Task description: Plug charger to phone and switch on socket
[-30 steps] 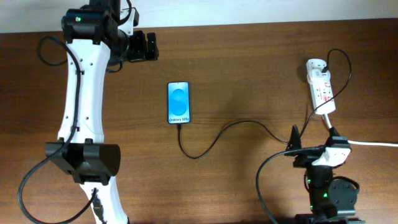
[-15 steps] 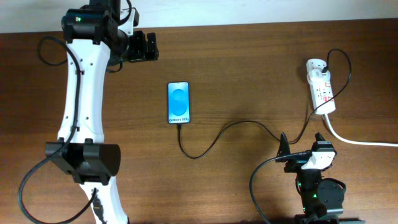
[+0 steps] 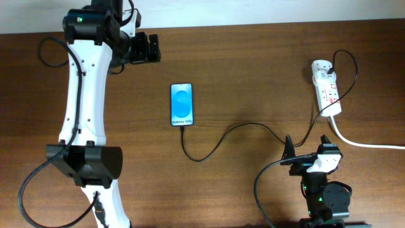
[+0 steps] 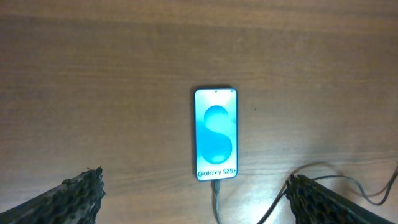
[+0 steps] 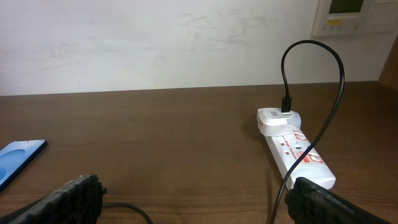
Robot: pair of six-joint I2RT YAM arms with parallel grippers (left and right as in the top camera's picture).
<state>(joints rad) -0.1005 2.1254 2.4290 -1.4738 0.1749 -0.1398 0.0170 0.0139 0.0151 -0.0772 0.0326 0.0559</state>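
The phone (image 3: 181, 104) lies flat mid-table with its blue screen lit; it also shows in the left wrist view (image 4: 216, 134) and at the left edge of the right wrist view (image 5: 18, 158). The thin black charger cable (image 3: 234, 130) is plugged into the phone's bottom end (image 4: 216, 190) and runs to a white adapter (image 5: 278, 118) on the white power strip (image 3: 326, 88). The strip also shows in the right wrist view (image 5: 297, 152). My left gripper (image 3: 142, 49) is open and empty, high above the phone. My right gripper (image 3: 307, 147) is open and empty, short of the strip.
The thick white cord (image 3: 364, 143) runs from the power strip off the right edge. The black cable arches above the strip (image 5: 314, 81). A pale wall (image 5: 155, 43) stands behind the table's far edge.
My right arm has moved down toward the table and a little left, then stopped. The phone, cable and left arm have not moved.
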